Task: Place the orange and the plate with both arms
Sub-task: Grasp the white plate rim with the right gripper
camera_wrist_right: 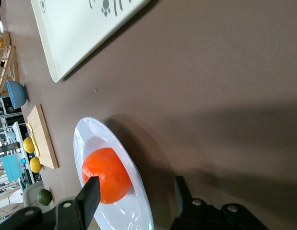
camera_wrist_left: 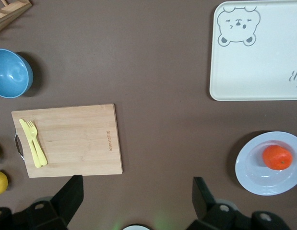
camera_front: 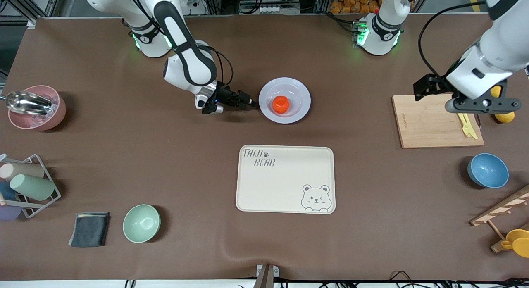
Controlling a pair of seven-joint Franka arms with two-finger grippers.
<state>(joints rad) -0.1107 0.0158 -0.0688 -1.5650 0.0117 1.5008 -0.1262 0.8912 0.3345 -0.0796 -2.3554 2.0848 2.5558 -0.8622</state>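
The orange (camera_front: 281, 104) lies in the sunken centre of the white plate (camera_front: 296, 89), which sits on the brown table farther from the front camera than the bear tray. My right gripper (camera_front: 249, 101) is open and low at the plate's edge toward the right arm's end. In the right wrist view the right gripper (camera_wrist_right: 136, 191) stands astride the plate's rim (camera_wrist_right: 98, 132), one finger by the orange (camera_wrist_right: 107, 175), the other outside the plate. My left gripper (camera_front: 420, 89) is open and empty, up over the wooden cutting board. Its wrist view shows the left gripper (camera_wrist_left: 136, 191), the plate (camera_wrist_left: 254, 167) and the orange (camera_wrist_left: 277, 157).
A cream bear tray (camera_front: 285, 180) lies nearer the front camera than the plate. A cutting board (camera_front: 434, 122) with a yellow fork (camera_front: 467, 124), lemons (camera_front: 505, 116) and a blue bowl (camera_front: 487, 170) are at the left arm's end. A green bowl (camera_front: 141, 223), grey cloth (camera_front: 89, 229) and pink bowl (camera_front: 35, 108) are at the right arm's end.
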